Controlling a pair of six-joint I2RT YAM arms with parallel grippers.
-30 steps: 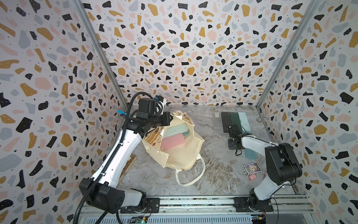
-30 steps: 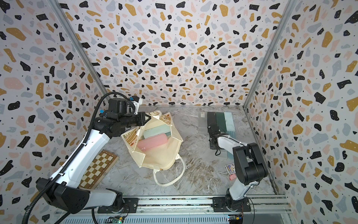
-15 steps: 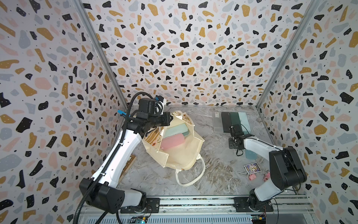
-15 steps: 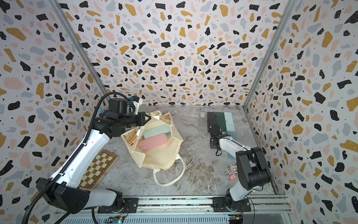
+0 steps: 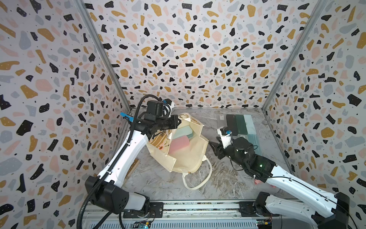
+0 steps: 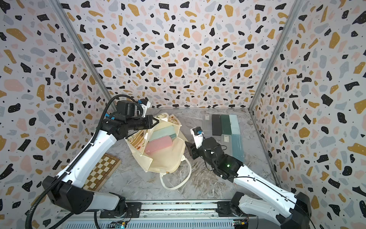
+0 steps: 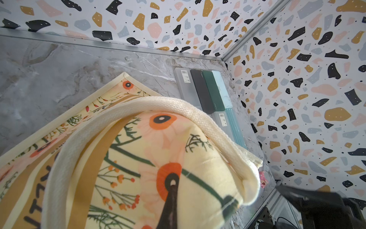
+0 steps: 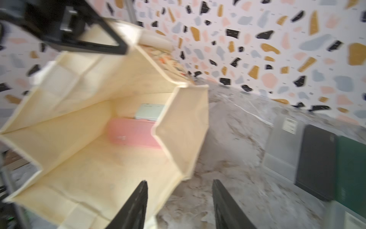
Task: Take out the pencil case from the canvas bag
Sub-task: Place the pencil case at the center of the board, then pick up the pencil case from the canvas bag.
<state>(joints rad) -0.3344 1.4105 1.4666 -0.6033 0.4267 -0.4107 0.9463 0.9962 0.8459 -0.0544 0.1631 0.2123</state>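
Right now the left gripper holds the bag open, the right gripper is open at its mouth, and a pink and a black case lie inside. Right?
Not black. Beside the pink case in the canvas bag lies a pale mint case, as the right wrist view shows. The rest holds.

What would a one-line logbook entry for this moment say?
left gripper: shut on canvas bag, mouth held open | right gripper: open, empty, beside bag mouth | pink pencil case: inside bag, ungrasped
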